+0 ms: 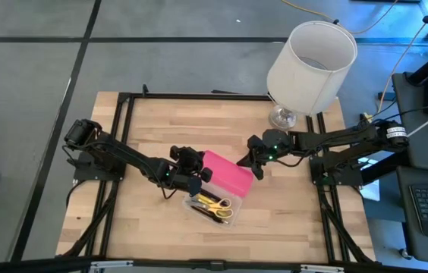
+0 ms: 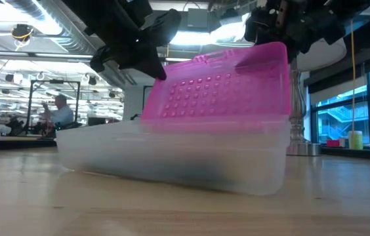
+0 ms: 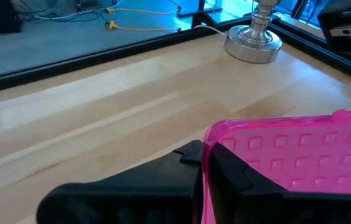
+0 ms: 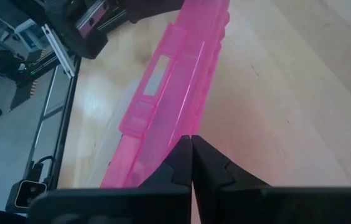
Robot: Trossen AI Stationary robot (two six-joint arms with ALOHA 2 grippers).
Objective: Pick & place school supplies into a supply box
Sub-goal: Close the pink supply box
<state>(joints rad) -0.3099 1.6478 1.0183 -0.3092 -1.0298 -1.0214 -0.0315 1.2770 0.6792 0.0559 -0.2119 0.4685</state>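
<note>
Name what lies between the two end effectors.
In the high view, the supply box's pink lid spans between the left end effector and the right end effector.

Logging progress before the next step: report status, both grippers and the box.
Left gripper shut on pink lid edge. Right gripper shut but empty, beside the lid's other end. Supply box open, scissors and pens inside. Lamp behind, clear of the work.

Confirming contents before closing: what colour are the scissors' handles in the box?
Yellow; the scissors show best in the high view.
</note>
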